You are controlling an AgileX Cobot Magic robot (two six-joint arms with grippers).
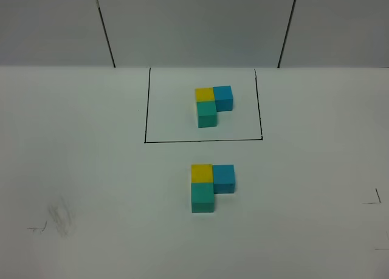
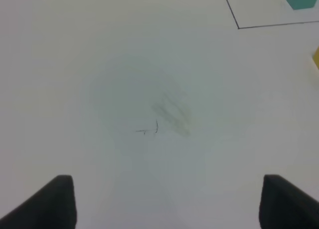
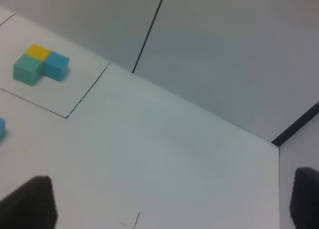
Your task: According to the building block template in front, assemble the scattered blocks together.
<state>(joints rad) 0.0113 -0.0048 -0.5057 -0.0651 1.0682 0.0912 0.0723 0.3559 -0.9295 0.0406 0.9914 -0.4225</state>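
Observation:
The building block template (image 1: pixel 213 106) is an L of yellow, blue and teal-green cubes inside a thin black drawn rectangle (image 1: pixel 146 109). In front of it the scattered blocks sit joined in the same L: yellow (image 1: pixel 201 172), blue (image 1: pixel 223 177) to its right, teal-green (image 1: pixel 202 197) in front of the yellow. Neither gripper shows in the exterior view. My left gripper (image 2: pixel 169 209) is open and empty over bare table. My right gripper (image 3: pixel 167 204) is open and empty, with the template (image 3: pixel 41 65) far off. A sliver of the yellow block (image 2: pixel 316 58) shows in the left wrist view.
A grey smudge and pencil mark (image 1: pixel 59 218) lie at the table's front left, also seen in the left wrist view (image 2: pixel 169 112). Small corner marks (image 1: pixel 374 199) sit at the right. A grey panelled wall (image 1: pixel 194 24) stands behind the table.

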